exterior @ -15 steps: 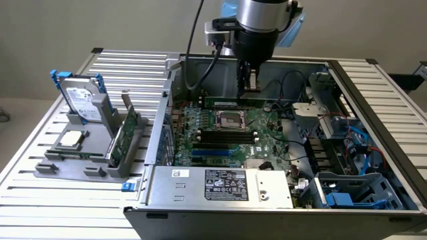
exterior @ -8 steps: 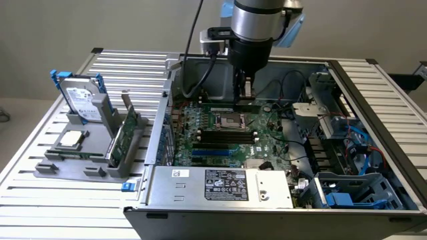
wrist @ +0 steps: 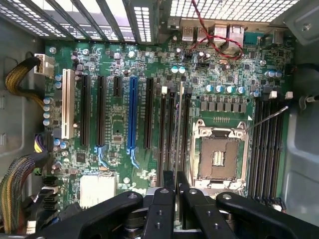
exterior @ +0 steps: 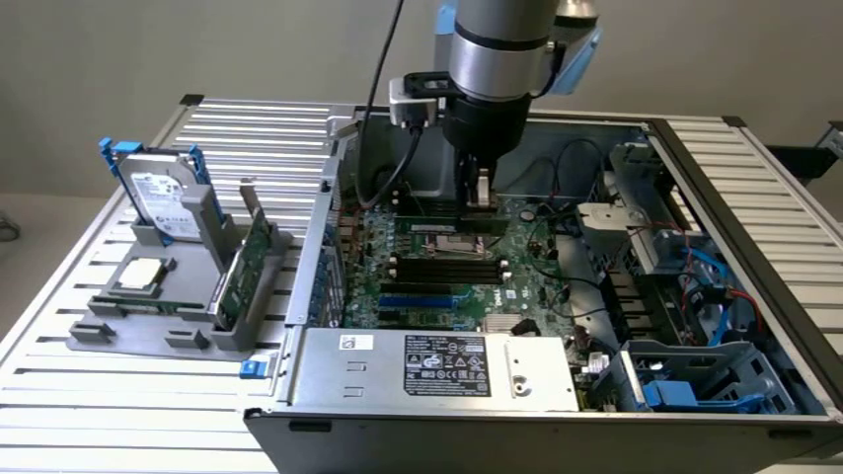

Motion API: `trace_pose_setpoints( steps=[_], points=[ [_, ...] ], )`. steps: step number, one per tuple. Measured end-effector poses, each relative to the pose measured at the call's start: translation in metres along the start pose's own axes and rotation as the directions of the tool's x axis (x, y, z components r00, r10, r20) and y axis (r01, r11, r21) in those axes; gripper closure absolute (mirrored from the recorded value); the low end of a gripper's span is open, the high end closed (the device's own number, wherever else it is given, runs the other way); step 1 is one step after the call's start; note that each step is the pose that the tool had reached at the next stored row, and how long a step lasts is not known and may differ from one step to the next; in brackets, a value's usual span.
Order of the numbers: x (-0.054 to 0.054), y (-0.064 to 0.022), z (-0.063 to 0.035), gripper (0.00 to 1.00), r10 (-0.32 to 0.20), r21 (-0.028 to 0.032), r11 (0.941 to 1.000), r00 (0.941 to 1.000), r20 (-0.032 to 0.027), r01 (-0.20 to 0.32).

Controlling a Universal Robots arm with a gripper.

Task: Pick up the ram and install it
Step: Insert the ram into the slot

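My gripper (exterior: 481, 197) reaches down into the open computer case (exterior: 554, 395) and is shut on the ram (exterior: 445, 225), a narrow green stick held lengthwise under the fingers. In the wrist view the ram (wrist: 178, 134) shows edge-on as a thin line running away from the gripper (wrist: 175, 191). It lies in line with the black memory slots (wrist: 172, 139) next to the empty processor socket (wrist: 219, 154). Whether its lower edge touches a slot I cannot tell.
On the exterior view's left, a grey holder (exterior: 132, 336) carries a silver hard drive with a blue bracket (exterior: 165, 202), a square processor chip (exterior: 142, 276) and another upright green board (exterior: 251, 262). Cables (exterior: 712, 286) and drive bays crowd the case's right side. The power supply (exterior: 435, 365) lies at the front.
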State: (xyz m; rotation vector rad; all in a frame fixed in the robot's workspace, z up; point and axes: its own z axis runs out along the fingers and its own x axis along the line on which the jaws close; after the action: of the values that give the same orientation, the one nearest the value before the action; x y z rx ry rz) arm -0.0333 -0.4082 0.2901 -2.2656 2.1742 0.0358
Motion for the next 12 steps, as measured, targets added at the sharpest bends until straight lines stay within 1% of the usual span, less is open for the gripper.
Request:
trace_pose_setpoints(
  steps=[12],
  points=[
    [0.003,-0.0006,0.0218,0.86,-0.014,-0.0002,0.9999,0.9999,-0.0002,0.014]
  ],
)
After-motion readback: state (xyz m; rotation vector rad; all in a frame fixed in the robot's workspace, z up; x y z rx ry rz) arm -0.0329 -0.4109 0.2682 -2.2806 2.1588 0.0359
